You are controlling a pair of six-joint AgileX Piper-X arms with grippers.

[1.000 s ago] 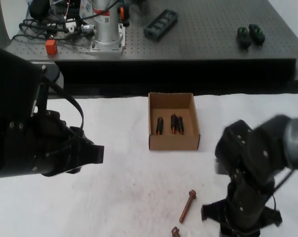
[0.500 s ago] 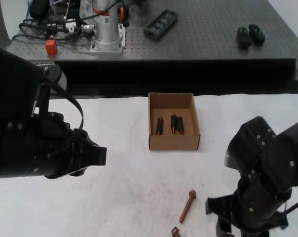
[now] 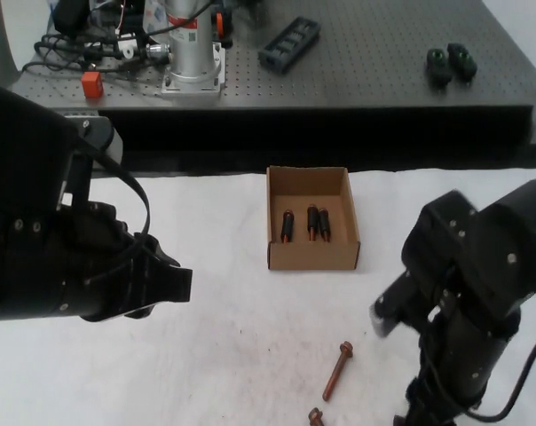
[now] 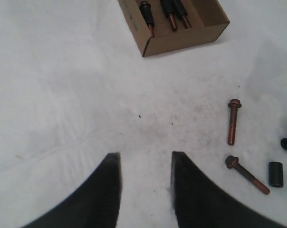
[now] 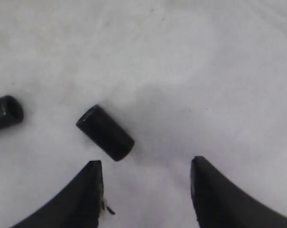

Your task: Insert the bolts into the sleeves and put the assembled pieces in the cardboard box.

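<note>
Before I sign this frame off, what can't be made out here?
- Cardboard box, left wrist view: the picture edge cuts off its far part and the three pieces' ends.
- Second bolt, high view: the picture edge cuts it off past its head.
- One sleeve, right wrist view: the picture edge cuts it short.
- Same pieces, high view: too small to judge how fully assembled.

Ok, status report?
Left gripper open, empty. Right gripper open near black cylindrical sleeve. Two copper bolts loose; three assembled pieces in brown cardboard box.
</note>
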